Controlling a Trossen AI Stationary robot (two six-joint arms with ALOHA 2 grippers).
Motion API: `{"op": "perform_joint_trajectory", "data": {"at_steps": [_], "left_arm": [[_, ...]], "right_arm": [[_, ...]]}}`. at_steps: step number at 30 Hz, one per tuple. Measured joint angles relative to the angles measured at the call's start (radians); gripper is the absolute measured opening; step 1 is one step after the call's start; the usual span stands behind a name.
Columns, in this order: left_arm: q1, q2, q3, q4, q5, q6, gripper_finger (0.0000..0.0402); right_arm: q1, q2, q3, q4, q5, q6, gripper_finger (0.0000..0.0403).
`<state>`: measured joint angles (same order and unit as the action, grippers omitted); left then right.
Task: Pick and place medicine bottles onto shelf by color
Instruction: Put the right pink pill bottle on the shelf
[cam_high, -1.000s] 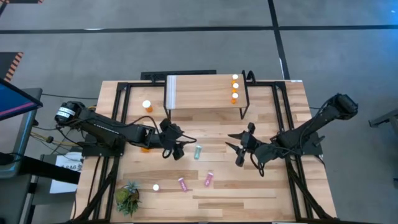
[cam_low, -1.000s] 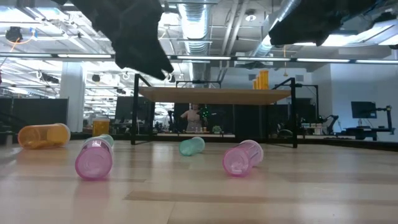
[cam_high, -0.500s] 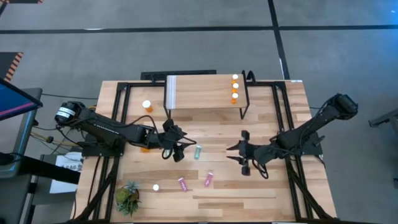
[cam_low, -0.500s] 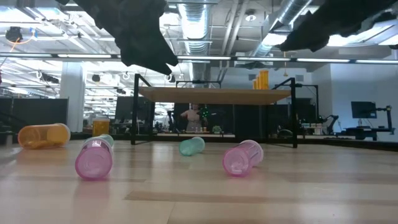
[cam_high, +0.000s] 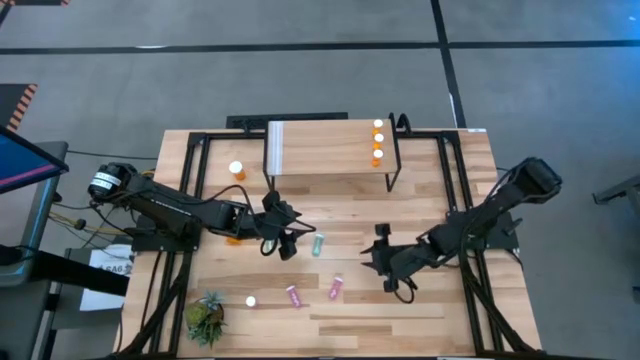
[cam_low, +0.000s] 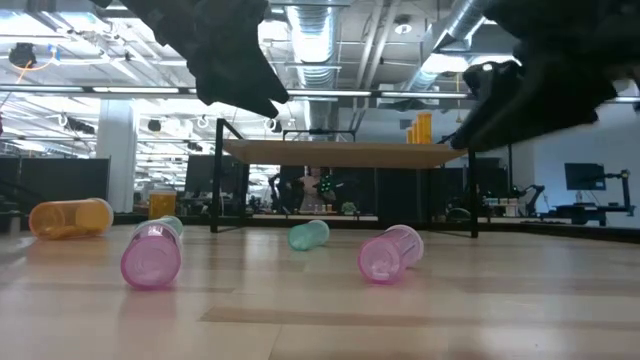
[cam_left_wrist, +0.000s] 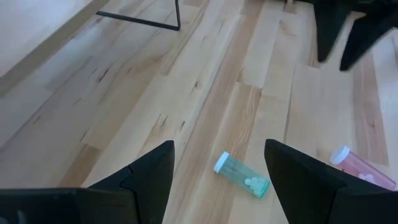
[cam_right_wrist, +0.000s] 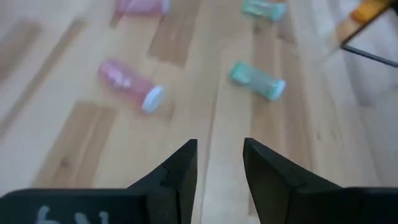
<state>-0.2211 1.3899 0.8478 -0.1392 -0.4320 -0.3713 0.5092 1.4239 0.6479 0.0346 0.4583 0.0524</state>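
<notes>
Orange first: we count one upright orange bottle (cam_high: 236, 170) at the table's left, three on the shelf (cam_high: 330, 145), plus two teal and two pink lying loose. Left gripper (cam_high: 287, 243), fingers spread, hovers beside the teal bottle (cam_high: 318, 243); a glancing finger could roll it away. Right gripper (cam_high: 381, 263), fingers apart, nears the pink bottle (cam_high: 336, 288).

You have three orange medicine bottles (cam_high: 377, 141) with white caps on the light-wood shelf (cam_high: 325, 146). The desk (cam_high: 420, 315) shows pale wood planks. On it lie a teal-green bottle (cam_high: 318, 243), two pink bottles (cam_high: 336, 288), and a green spiky plant (cam_high: 205, 317). Both arms are black.
</notes>
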Motion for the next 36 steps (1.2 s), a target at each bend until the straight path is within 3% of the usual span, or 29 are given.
{"op": "perform_joint_trajectory", "data": {"at_steps": [8, 20, 25, 32, 36], "left_arm": [[0.000, 0.000, 0.000, 0.000, 0.000, 0.015, 0.0238], [0.000, 0.000, 0.000, 0.002, -0.001, 0.019, 0.0238], [0.000, 0.000, 0.000, 0.002, -0.001, 0.020, 0.0238], [0.000, 0.000, 0.000, 0.003, -0.001, 0.030, 0.0238], [0.000, 0.000, 0.000, 0.002, 0.002, 0.031, 0.0238]], "right_arm": [[0.012, 0.085, 0.032, 0.007, -0.008, -0.059, 0.0138], [0.010, 0.087, 0.077, -0.017, -0.013, -0.086, 0.0122], [0.010, 0.087, 0.077, 0.016, -0.102, -0.106, 0.0120], [0.014, 0.087, 0.077, 0.038, -0.134, -0.199, 0.0120], [-0.012, 0.087, 0.032, 0.154, -0.199, -0.246, 0.0120]]}}
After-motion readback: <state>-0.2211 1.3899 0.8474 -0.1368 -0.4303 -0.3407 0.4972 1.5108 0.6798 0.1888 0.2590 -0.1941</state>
